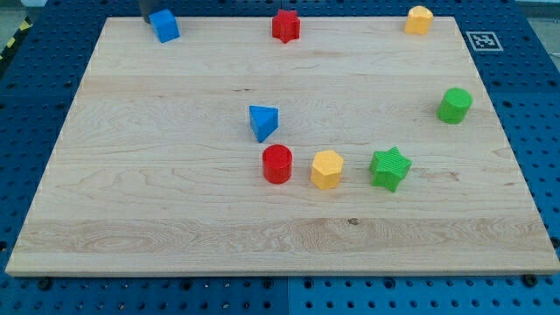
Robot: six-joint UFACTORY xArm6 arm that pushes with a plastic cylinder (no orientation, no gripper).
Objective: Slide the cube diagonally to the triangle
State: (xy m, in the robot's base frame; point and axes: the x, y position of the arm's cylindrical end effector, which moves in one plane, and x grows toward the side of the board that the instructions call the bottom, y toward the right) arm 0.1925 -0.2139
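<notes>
A blue cube [164, 25] sits at the top left corner of the wooden board [157, 201]. A blue triangle [263, 122] lies near the board's middle, down and to the right of the cube. A short dark piece of my rod shows at the view's top edge, and my tip [148, 18] is right at the cube's upper left side. I cannot tell whether it touches the cube.
A red star [285, 25] and a yellow block [419, 19] stand along the top edge. A green cylinder [455, 105] is at the right. A red cylinder [277, 164], a yellow hexagon [327, 169] and a green star [389, 169] line up just below the triangle.
</notes>
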